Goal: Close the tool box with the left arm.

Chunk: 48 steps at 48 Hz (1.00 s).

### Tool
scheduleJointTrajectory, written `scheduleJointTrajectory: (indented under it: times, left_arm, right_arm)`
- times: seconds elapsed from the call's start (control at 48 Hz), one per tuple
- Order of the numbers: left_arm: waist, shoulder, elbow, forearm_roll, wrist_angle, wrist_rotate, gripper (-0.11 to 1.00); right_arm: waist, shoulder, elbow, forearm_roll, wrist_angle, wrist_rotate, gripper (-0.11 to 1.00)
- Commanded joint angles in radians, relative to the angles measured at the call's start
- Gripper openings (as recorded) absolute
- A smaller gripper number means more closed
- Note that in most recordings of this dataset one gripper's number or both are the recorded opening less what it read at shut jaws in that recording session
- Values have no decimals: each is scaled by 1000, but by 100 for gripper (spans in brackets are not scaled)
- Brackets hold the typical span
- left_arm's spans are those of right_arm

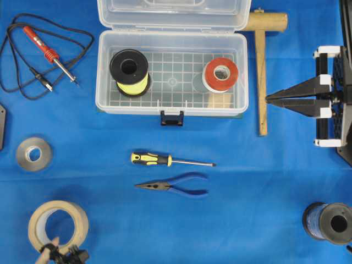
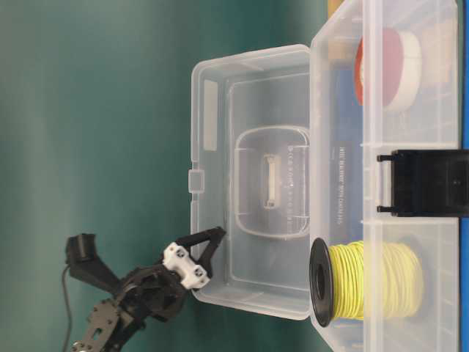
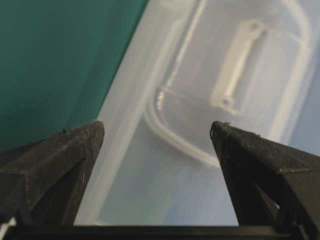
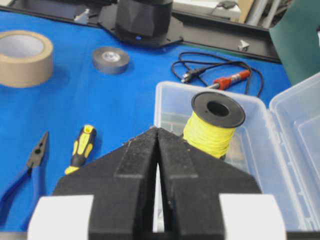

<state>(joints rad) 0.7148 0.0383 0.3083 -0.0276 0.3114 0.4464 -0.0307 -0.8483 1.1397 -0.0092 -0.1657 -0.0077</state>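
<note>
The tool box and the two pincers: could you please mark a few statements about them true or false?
1. The tool box lid is shut. False: it stands open.
2. A yellow spool and a red-and-white roll sit inside the box. True.
3. The left pincer is open, facing the lid's inner side. True.
4. The right pincer is open. False: its jaws are shut.
5. The screwdriver lies inside the box. False: it lies on the cloth in front, by the pliers.
</note>
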Motion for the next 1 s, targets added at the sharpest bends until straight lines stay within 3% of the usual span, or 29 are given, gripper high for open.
scheduleJointTrajectory:
  times: [0.0,0.437,0.729,0.979]
  left_arm:
    - [-9,-6,-11,-3,6,-5,92]
    - [-160,-31,-14,-3,156,-5,91]
    - [-239,-120,-3,-3,259,-12,91]
    - [-307,-213,37,-3,313,-63,91]
  right_arm:
    - [-2,5,-9,-2,-3,-2,0]
    - [-17,8,-6,-3,-3,-2,0]
    - [-29,23,-5,-3,-3,-2,0]
    - [-34,26,-5,-2,-3,-2,0]
